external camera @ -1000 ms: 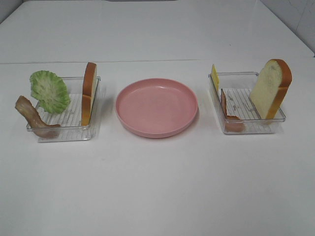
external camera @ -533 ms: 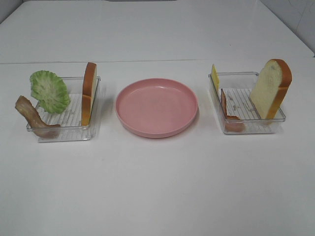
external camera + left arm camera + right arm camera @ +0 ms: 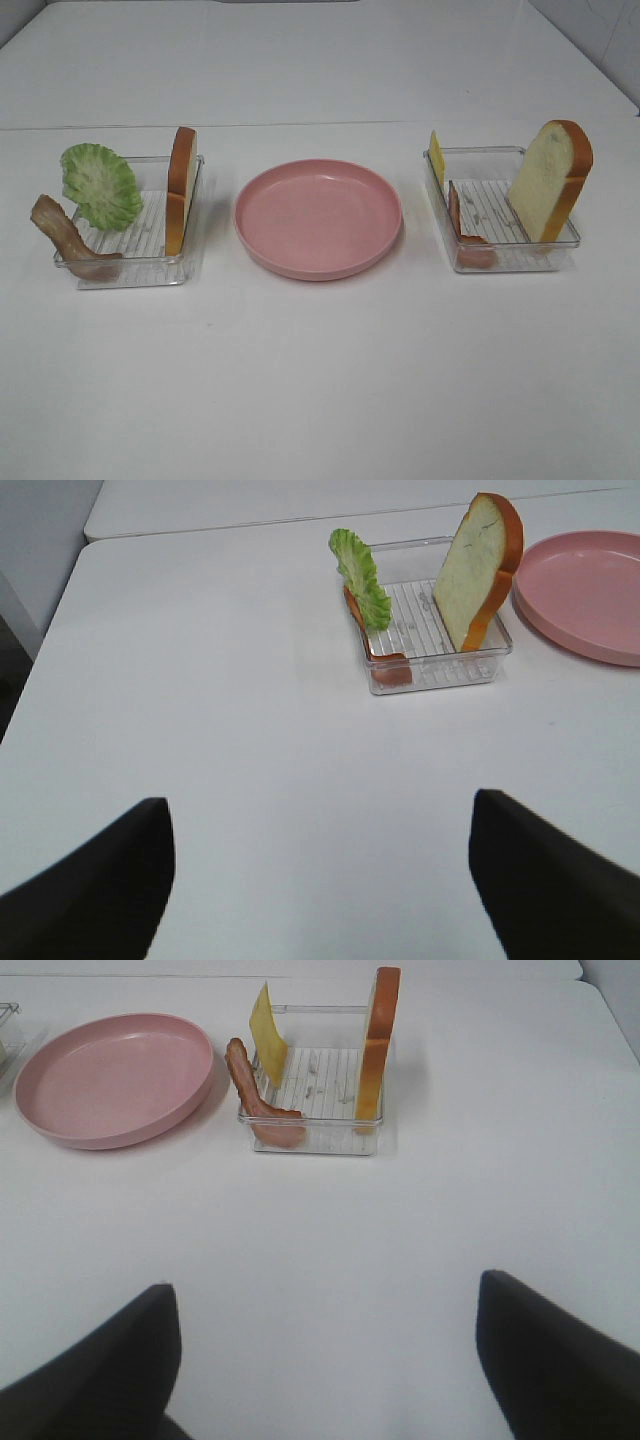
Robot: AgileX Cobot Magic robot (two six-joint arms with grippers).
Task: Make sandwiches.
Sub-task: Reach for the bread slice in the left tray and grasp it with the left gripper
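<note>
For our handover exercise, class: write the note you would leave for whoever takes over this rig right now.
Tools: left tool and right tool both open, holding nothing.
In left tray: lettuce, left bacon strip, left bread slice on edge.
In right tray: cheese, right bacon strip, right bread slice on edge.
Done: nothing; pink plate bears no food.
Left: stack every layer.

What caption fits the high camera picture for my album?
Pink plate waits between the lettuce tray and the cheese tray, each holding bread and bacon.

Plate (image 3: 318,215) on table (image 3: 320,380) between left tray (image 3: 130,270), holding lettuce (image 3: 100,185), and right tray (image 3: 515,260), holding cheese (image 3: 436,155)
</note>
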